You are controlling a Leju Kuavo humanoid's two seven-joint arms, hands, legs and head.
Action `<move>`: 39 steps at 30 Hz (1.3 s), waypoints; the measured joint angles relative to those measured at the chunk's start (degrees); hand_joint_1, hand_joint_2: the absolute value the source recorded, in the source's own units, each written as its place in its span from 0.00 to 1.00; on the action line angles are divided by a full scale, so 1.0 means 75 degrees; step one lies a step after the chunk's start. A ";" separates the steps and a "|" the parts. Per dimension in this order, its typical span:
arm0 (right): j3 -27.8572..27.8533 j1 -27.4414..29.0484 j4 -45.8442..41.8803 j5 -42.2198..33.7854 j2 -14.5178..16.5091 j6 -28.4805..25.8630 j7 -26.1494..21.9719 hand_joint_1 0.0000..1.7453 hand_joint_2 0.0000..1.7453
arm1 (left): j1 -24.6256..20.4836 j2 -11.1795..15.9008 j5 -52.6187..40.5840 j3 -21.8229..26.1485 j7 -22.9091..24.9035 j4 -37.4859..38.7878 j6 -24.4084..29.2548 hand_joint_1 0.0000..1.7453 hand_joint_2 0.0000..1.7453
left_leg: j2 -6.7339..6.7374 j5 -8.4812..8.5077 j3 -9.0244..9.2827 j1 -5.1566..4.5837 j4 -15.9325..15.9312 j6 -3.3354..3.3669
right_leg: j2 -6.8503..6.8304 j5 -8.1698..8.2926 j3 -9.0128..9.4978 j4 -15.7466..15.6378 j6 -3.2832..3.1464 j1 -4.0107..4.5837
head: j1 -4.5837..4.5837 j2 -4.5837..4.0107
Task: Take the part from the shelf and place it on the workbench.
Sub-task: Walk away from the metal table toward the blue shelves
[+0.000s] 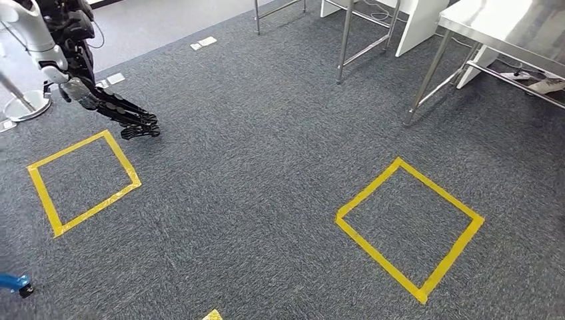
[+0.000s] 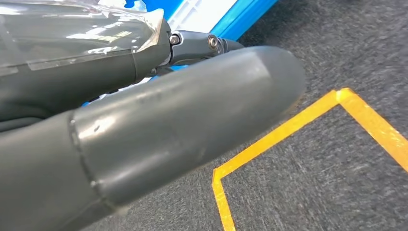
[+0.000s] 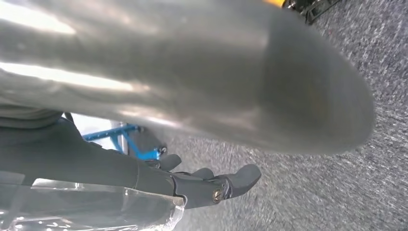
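Observation:
My left hand (image 2: 159, 130) hangs over the grey carpet, its thick grey thumb in front and dark fingers (image 2: 197, 43) stretched out behind it, with nothing in them. A blue and white frame (image 2: 226, 19) lies just past those fingers. My right hand (image 3: 192, 96) also hangs low, its fingers (image 3: 226, 185) straight and apart and holding nothing. A steel workbench (image 1: 493, 27) stands at the far right in the head view. I cannot make out any part.
Two yellow tape squares mark the carpet, one at the left (image 1: 83, 180) and one at the right (image 1: 410, 227). Another robot's dark legs stand at the far left. Steel table legs (image 1: 346, 40) stand at the back. A blue wheeled frame (image 3: 127, 139) is near my right hand.

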 joint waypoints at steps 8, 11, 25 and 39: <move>-0.0075 -0.0017 -0.0001 0.0077 0.0006 0.0066 -0.0010 0.00 0.00 | -0.0038 -0.0018 -0.0192 -0.0007 0.0133 -0.0003 0.0009 0.00 0.00 | 0.0568 0.0945 0.1028 0.0005 -0.1982 0.0075 | -0.0507 -0.0144 0.0082 0.0008 0.0191 0.0121 | 0.0033 0.0000; -0.0088 -0.0041 -0.0002 0.0082 0.0009 0.0068 0.0001 0.00 0.00 | -0.0034 -0.0031 -0.0179 -0.0005 0.0143 -0.0003 0.0004 0.00 0.00 | 0.0326 0.1011 0.1016 -0.0017 -0.2039 0.0253 | -0.0412 -0.0303 0.0078 0.0198 0.0287 0.0091 | 0.0060 0.0000; -0.0214 -0.0023 0.0006 0.0050 0.0037 0.0073 0.0103 0.00 0.00 | 0.0007 -0.0039 -0.0304 -0.0029 0.0199 -0.0001 -0.0029 0.00 0.00 | -0.0747 0.1108 0.0893 -0.0033 -0.1994 0.0153 | 0.0497 -0.0107 -0.0044 0.0112 0.0226 0.0023 | 0.0067 0.0000; -0.0249 -0.0032 0.0006 0.0034 0.0073 0.0066 0.0136 0.00 0.00 | -0.0031 -0.0040 -0.0399 -0.0064 0.0202 -0.0002 -0.0119 0.00 0.00 | 0.0404 0.0947 0.0978 -0.0034 -0.1943 0.0103 | -0.0516 -0.0203 0.0054 0.0067 0.0204 0.0128 | 0.0019 0.0000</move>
